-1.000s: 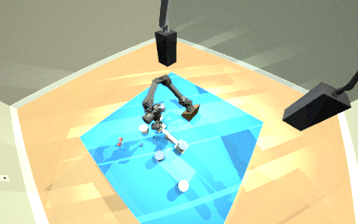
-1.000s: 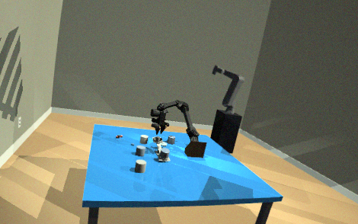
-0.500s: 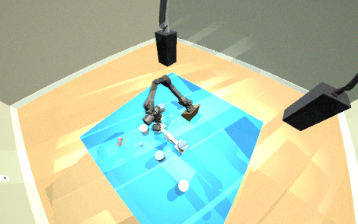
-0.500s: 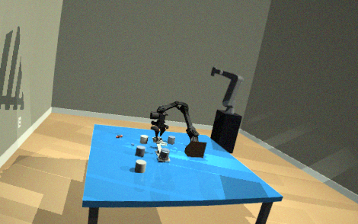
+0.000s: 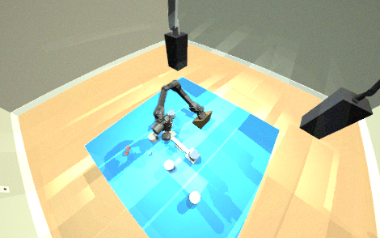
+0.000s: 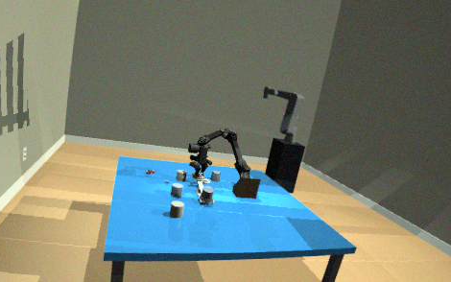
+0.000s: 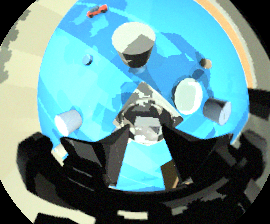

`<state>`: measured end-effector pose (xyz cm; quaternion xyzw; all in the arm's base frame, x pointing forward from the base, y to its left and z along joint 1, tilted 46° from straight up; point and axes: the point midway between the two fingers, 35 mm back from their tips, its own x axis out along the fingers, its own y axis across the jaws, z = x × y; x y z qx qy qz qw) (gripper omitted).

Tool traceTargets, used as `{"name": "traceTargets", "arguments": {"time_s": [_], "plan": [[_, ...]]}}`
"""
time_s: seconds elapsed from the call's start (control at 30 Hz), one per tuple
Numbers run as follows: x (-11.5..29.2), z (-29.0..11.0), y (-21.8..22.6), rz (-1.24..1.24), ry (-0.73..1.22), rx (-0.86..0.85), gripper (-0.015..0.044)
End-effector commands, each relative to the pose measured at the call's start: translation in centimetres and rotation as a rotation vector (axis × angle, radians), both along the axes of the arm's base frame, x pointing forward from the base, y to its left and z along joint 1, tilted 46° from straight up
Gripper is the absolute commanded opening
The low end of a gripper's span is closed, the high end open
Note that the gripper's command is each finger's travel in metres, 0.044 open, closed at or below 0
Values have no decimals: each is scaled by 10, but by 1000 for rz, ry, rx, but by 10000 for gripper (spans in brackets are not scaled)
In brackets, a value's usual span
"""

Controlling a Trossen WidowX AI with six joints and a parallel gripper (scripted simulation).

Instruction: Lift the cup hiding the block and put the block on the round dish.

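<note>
- The block is out of sight, presumably beneath the grey round cup (image 7: 147, 123) between the fingertips; that cup stands on one end of the white balance (image 5: 181, 145) (image 6: 201, 188) (image 7: 172, 116).
- The black gripper (image 5: 166, 133) (image 6: 200, 176) (image 7: 146, 125) has its fingers apart, either side of this cup; contact can't be told.
- Step in hand, I judge: gripping the chosen cup. Next: close squarely, then lift straight up.
- Beyond the fingers along the beam, the matching grey cup (image 5: 193, 154) (image 6: 207, 193) must stay untouched.
- The pale round dish (image 7: 188, 95) lies just beside the balance pan, past one finger.
- The black jointed arm (image 5: 162, 99) (image 6: 236, 149) arches high, its wrist reaching down.
</note>
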<state>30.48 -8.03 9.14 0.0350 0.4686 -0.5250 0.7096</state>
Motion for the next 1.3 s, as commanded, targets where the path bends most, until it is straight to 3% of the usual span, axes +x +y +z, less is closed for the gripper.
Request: {"name": "traceTargets", "arguments": {"time_s": [0.0, 0.23, 0.37, 0.93, 1.27], "plan": [[0, -1, -2, 4, 3, -5, 155], [0, -1, -2, 4, 3, -5, 89], [1, 3, 4, 4, 3, -2, 0], [-1, 64, 66, 4, 5, 0, 0], [-7, 66, 39, 4, 7, 18, 0]]}}
